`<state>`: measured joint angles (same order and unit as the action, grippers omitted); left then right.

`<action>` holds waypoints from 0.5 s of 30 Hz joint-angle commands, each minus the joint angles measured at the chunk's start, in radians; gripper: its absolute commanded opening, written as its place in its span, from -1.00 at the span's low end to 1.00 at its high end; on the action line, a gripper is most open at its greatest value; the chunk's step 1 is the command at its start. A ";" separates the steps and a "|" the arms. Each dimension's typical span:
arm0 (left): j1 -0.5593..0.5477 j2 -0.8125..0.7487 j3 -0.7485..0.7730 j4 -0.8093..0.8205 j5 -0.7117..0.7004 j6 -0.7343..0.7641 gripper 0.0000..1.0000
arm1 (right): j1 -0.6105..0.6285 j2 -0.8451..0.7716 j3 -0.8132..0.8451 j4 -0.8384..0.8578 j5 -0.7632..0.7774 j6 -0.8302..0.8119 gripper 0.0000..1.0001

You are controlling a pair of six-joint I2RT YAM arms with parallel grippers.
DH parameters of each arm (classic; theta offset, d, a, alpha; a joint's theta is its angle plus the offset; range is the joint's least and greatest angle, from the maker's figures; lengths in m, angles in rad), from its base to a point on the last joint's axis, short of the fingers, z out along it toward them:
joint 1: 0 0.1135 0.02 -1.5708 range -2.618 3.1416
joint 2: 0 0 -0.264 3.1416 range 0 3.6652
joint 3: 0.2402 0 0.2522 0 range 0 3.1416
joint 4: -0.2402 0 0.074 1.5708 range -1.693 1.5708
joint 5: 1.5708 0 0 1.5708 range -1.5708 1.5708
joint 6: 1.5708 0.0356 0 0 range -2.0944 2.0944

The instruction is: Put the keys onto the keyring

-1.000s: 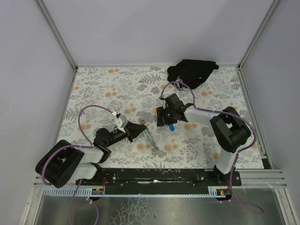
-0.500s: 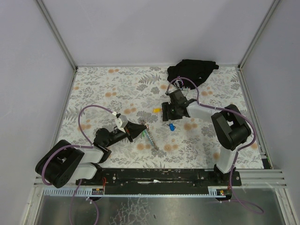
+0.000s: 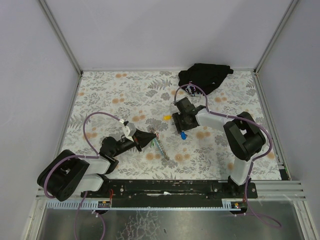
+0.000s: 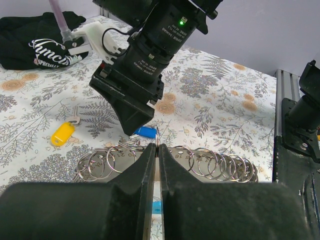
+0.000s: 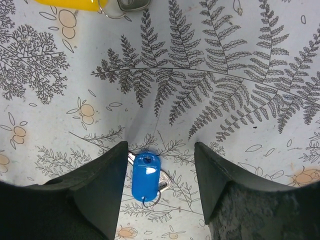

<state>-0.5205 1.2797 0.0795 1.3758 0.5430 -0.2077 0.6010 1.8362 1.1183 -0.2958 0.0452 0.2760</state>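
Note:
The keys (image 5: pixel 145 170) lie flat on the floral cloth: a blue plastic tag over a small silvery key (image 5: pixel 163 183). My right gripper (image 5: pixel 160 172) hangs open just above them, one finger on each side and the tag close to the left finger. From above, the blue tag (image 3: pixel 184 135) shows just beyond the right gripper (image 3: pixel 181 128). My left gripper (image 4: pixel 157 149) is shut on the keyring (image 4: pixel 158 137), a thin metal ring standing upright between its tips. Several more rings (image 4: pixel 220 162) hang along a strip across its fingers. The strip (image 3: pixel 160 147) trails from the left gripper (image 3: pixel 149 137).
A second key with a yellow tag (image 3: pixel 167 117) lies just left of the right gripper, and shows as the yellow tag (image 4: pixel 62 133) in the left wrist view. A black cloth bundle (image 3: pixel 204 77) sits at the back right. Grey walls enclose the table.
The right arm has swung a little back and to the right and turned its wrist, with the blue tag still below its open fingers. The left arm has not moved.

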 commanded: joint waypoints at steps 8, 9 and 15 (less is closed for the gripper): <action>0.007 -0.006 0.010 0.069 0.009 0.005 -0.92 | 0.049 0.060 -0.005 -0.183 0.150 -0.031 0.25; 0.007 -0.004 0.009 0.068 0.010 0.004 -0.92 | 0.048 0.058 -0.005 -0.188 0.163 -0.030 0.25; 0.007 -0.011 0.008 0.065 0.007 0.005 -0.92 | 0.002 0.027 -0.038 -0.202 0.174 0.007 0.23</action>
<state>-0.5205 1.2800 0.0795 1.3758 0.5430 -0.2077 0.6388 1.8523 1.1408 -0.3424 0.1436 0.2741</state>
